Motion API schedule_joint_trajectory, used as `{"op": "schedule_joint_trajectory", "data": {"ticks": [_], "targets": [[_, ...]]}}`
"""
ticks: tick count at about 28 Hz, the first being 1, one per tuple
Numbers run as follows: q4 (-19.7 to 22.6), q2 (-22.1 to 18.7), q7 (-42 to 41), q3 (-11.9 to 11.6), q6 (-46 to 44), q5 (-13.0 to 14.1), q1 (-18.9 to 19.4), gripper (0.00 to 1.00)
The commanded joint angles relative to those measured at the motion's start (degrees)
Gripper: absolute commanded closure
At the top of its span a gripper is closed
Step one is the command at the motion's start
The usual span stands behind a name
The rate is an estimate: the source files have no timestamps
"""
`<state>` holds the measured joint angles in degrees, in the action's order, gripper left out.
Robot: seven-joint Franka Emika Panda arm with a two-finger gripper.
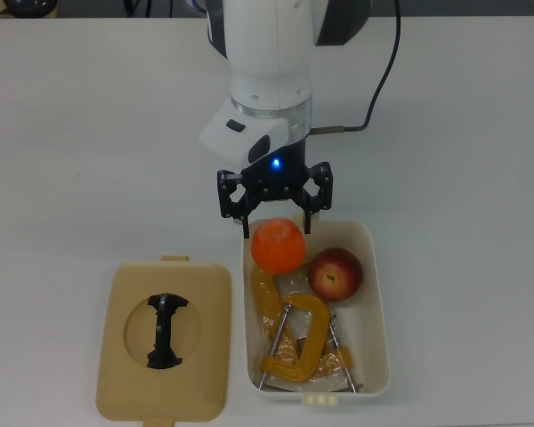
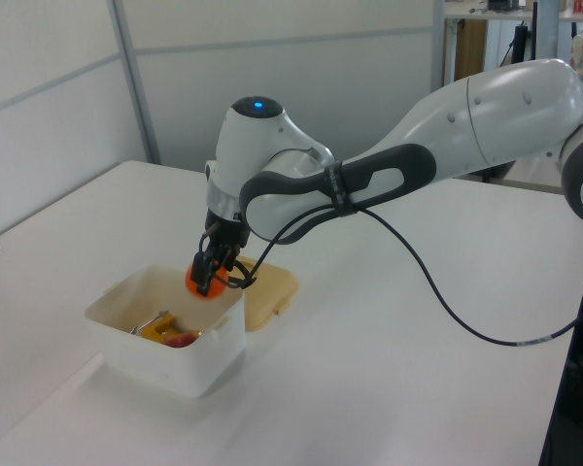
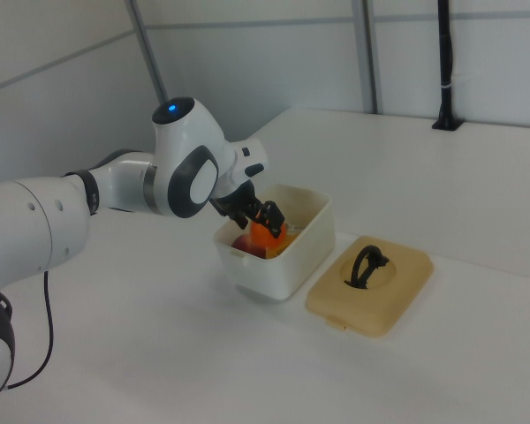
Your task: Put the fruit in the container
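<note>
my black two-finger gripper (image 1: 276, 221) holds the glossy bright orange round fruit (image 1: 278, 245) between its fingers, one finger on each side of it. in the top view the fruit hangs over the corner of the cream-white rectangular plastic tub (image 1: 379, 329) that is nearest to my arm, on the top view's left side of the tub. in the left view the fruit (image 2: 201, 282) is above the tub's rim (image 2: 117, 339), not down on the bottom.

the tub stands on the white worktop (image 1: 89, 160) near the edge at the bottom of the top view. its long axis runs from my arm toward that edge, and the small beige latch tabs (image 1: 319, 400) sit on the two short sides.

inside the tub lies the dark red apple with yellowish patches (image 1: 335, 275), near the short side closest to my arm and toward the top view's right. it is just beside the orange fruit. the yellow-orange metal c-clamp (image 1: 289, 334) lies in the tub too, with its long axis along the tub's long axis. the apple touches the clamp's end.

the flat tan lid with a black handle (image 1: 163, 342) lies on the worktop just beside the tub, on the top view's left, apart from it. the handle points the same way as the tub's long side.
</note>
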<state>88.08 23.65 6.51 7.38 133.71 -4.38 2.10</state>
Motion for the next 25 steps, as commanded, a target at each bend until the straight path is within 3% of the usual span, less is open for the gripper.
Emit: {"op": "schedule_joint_trajectory", "data": {"ticks": [1, 5, 11, 19, 25], "targets": [[-0.1, -0.1, 3.0, -0.4, 0.9, 0.3, 1.2, 0.0], [0.1, -1.9, 2.6, -0.8, -1.7, 0.2, 1.2, 0.0], [-0.5, -5.3, -2.4, -1.8, -19.3, 0.2, 0.8, 0.0], [-0.4, -7.9, -9.7, -6.6, -35.9, 0.1, 1.5, 0.0], [-0.4, -8.5, -9.4, -9.8, -37.7, 0.3, 1.9, 0.0]]}}
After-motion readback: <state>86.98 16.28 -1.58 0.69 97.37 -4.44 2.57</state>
